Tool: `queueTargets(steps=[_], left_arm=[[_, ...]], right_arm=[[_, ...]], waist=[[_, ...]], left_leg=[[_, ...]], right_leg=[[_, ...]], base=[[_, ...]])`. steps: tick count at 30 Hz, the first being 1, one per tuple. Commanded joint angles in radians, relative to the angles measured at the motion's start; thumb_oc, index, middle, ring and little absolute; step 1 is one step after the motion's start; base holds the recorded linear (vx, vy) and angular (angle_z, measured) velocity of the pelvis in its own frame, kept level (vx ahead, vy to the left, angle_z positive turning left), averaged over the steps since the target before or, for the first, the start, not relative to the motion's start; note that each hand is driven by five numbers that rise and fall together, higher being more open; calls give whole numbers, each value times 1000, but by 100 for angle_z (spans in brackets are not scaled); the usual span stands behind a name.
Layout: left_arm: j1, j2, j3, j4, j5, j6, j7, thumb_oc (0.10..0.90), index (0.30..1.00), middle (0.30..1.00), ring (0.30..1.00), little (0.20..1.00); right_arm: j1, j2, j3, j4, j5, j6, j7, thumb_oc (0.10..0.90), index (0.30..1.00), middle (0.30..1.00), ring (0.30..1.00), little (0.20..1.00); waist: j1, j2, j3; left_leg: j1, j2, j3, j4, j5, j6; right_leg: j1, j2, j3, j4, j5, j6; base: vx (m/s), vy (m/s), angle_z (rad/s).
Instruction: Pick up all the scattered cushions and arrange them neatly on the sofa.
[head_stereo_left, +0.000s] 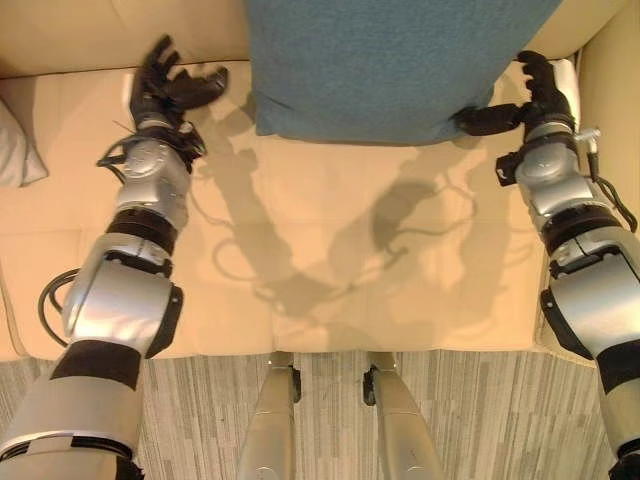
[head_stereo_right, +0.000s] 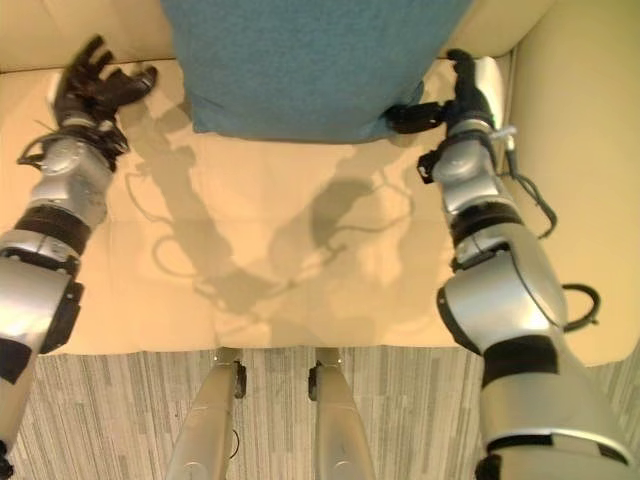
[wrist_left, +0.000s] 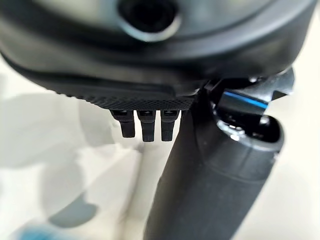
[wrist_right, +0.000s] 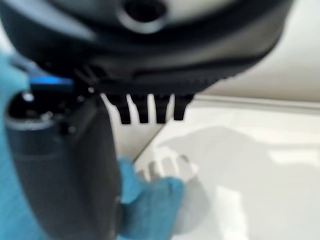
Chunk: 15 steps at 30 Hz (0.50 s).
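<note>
Left eye view: teal cushion (head_stereo_left: 390, 65) leans upright against the sofa (head_stereo_left: 330, 250) back, long axis crosswise; left hand (head_stereo_left: 165, 85) open beside it, right hand (head_stereo_left: 525, 95) open, thumb touching its corner.

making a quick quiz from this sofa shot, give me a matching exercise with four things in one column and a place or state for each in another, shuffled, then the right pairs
Things:
1. teal cushion
2. left hand
3. right hand
4. pale cushion

Places or states:
A. at the sofa's far left edge, mostly cut off
B. open above the seat, apart from the cushions
C. propped against the backrest, mid sofa
D. thumb at the teal cushion's lower right corner

Pairs: 1-C, 2-B, 3-D, 4-A
</note>
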Motion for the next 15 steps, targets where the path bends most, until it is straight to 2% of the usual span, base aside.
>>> queueTargets(steps=[1,4,5,8,11,13,15], left_arm=[[57,60,17,-77,-34,-148,-6,800,900,900,900,900],[208,17,81,-225,-30,-171,-6,800,900,900,900,900],[341,-40,129,-346,-19,-183,-14,800,900,900,900,900],[454,-93,147,-439,0,-179,-20,800,900,900,900,900],[691,-199,201,-543,31,-149,-45,800,900,900,900,900],[816,-251,216,-592,65,-135,-51,800,900,900,900,900],[926,-267,232,-581,132,-110,-54,800,900,900,900,900]], right_arm=[[80,-88,-47,-34,112,-126,-59,800,900,900,900,900],[231,-100,-228,-169,155,-191,-103,800,900,900,900,900],[342,-94,-346,-277,135,-236,-144,800,900,900,900,900],[453,-79,-433,-362,108,-252,-160,800,900,900,900,900],[684,-34,-530,-520,21,-243,-137,800,900,900,900,900],[819,14,-596,-597,13,-239,-112,800,900,900,900,900],[924,35,-629,-630,12,-232,-72,800,900,900,900,900]], waist=[[17,10,-97],[24,15,-118],[23,17,-136],[25,10,-164],[18,3,-215],[12,-1,-243],[11,-10,-276]], left_leg=[[35,-9,12,-40,-74,-20],[55,-7,6,-42,-77,-17],[86,-6,6,-38,-99,-14],[121,-2,6,-40,-104,-11],[194,7,15,-35,-126,-7],[237,10,17,-34,-140,-4],[287,13,20,-31,-151,-4]], right_leg=[[58,-47,16,24,-149,55],[80,-48,11,25,-157,53],[112,-50,9,25,-175,50],[150,-53,1,21,-180,48],[226,-56,-11,24,-201,44],[271,-53,-18,23,-213,41],[319,-48,-28,24,-219,39]], base=[[0,0,0],[19,-1,1],[51,-3,4],[70,-23,11],[124,-40,4],[130,-37,1],[135,-46,5]])
